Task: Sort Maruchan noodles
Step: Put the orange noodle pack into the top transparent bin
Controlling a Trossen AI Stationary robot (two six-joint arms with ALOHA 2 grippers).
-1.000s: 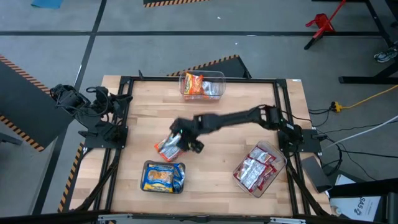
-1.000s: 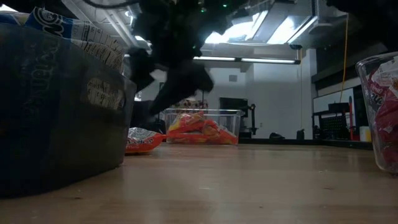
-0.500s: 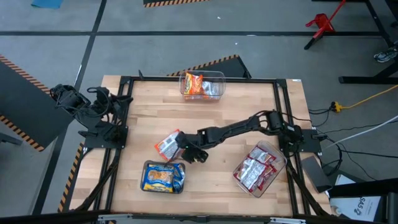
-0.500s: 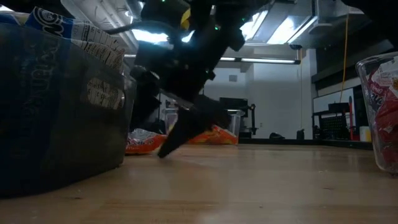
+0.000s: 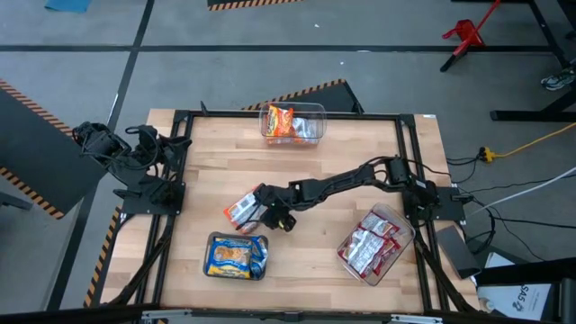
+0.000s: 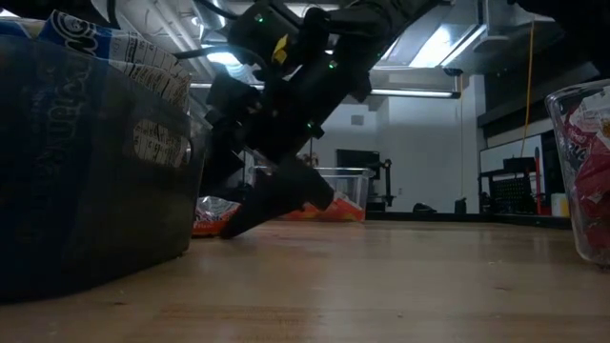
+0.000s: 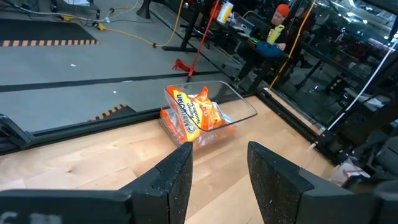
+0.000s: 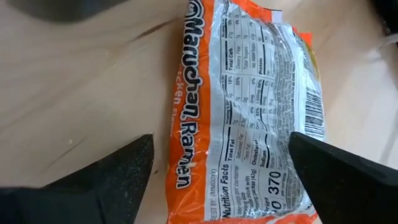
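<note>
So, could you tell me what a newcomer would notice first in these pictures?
The right arm stretches across the table's middle, its right gripper open over a lone orange packet lying label-side up on the wood. Three tubs ring it: orange packets at the far edge, blue-and-yellow near the front, red-and-white beside the right arm's base.

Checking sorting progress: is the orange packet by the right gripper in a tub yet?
Out. The orange packet lies flat on the bare table, between the open right gripper's fingers.
</note>
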